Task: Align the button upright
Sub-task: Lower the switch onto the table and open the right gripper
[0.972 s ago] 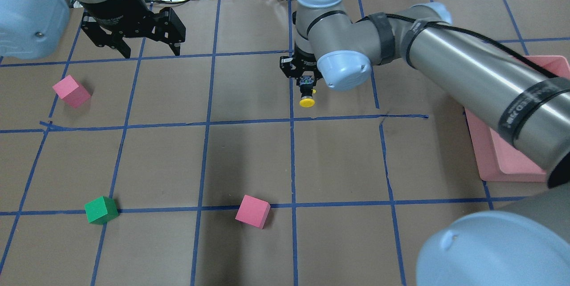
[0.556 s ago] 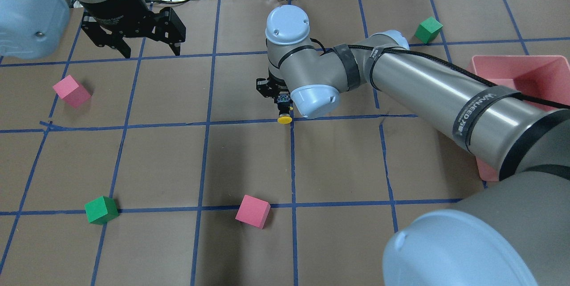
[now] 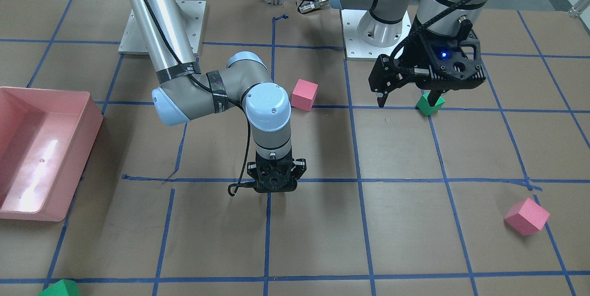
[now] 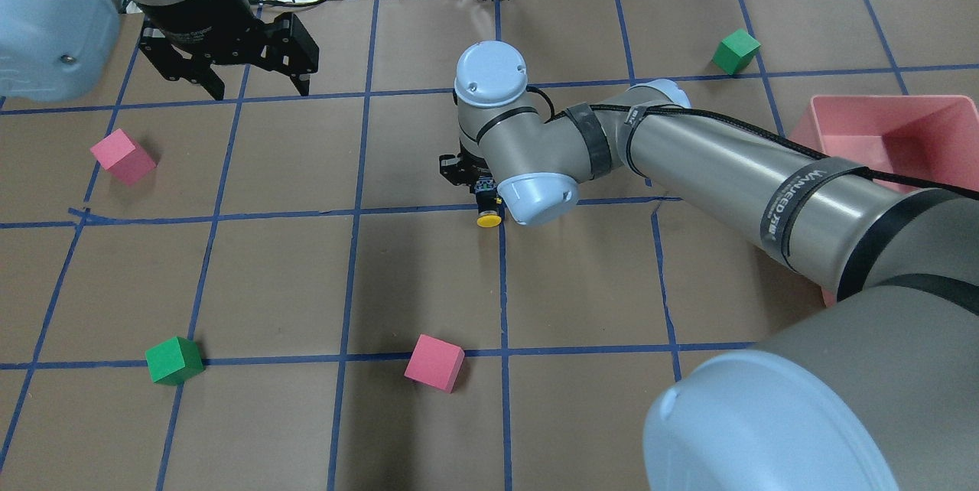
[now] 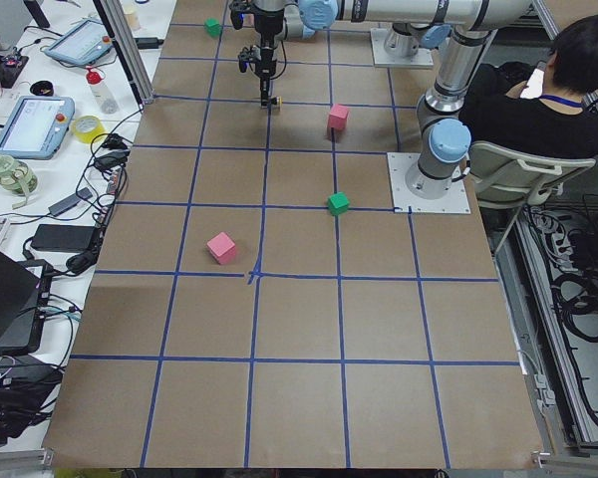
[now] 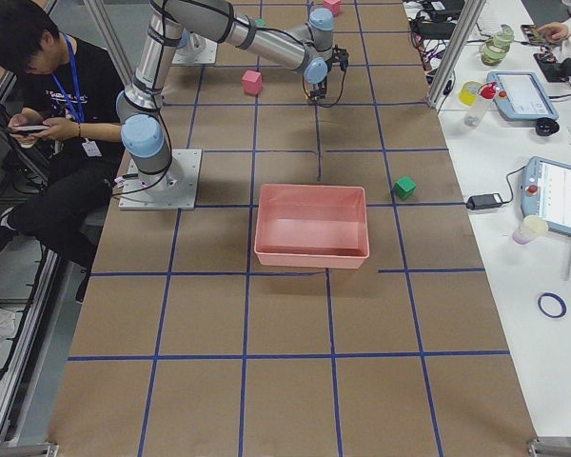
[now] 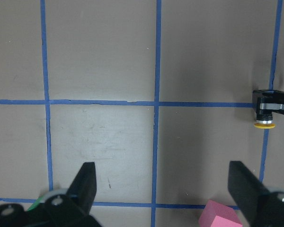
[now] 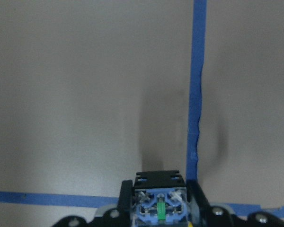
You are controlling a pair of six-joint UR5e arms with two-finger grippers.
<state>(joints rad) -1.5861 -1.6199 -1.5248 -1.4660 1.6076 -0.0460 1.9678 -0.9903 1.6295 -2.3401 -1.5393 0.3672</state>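
Black left gripper (image 4: 260, 89) hovers spread wide at far left. At centre, the right gripper (image 4: 482, 191) clamps the button (image 4: 489, 219), yellow cap downward, beside a tape crossing. Pink bin (image 4: 887, 99) sits right, glossy floor showing.

Exterior right camera: a pink bin (image 6: 310, 257) is seen at the middle of the blue-taped table (image 6: 285, 400), with a green cube (image 6: 404, 188) set just beside its far right corner. Beyond the bin, a pink cube (image 6: 252, 82) is placed, and the right gripper (image 6: 320, 90) is held low, too small to be read. An operator (image 6: 48, 105) is seated at the bin's far left.
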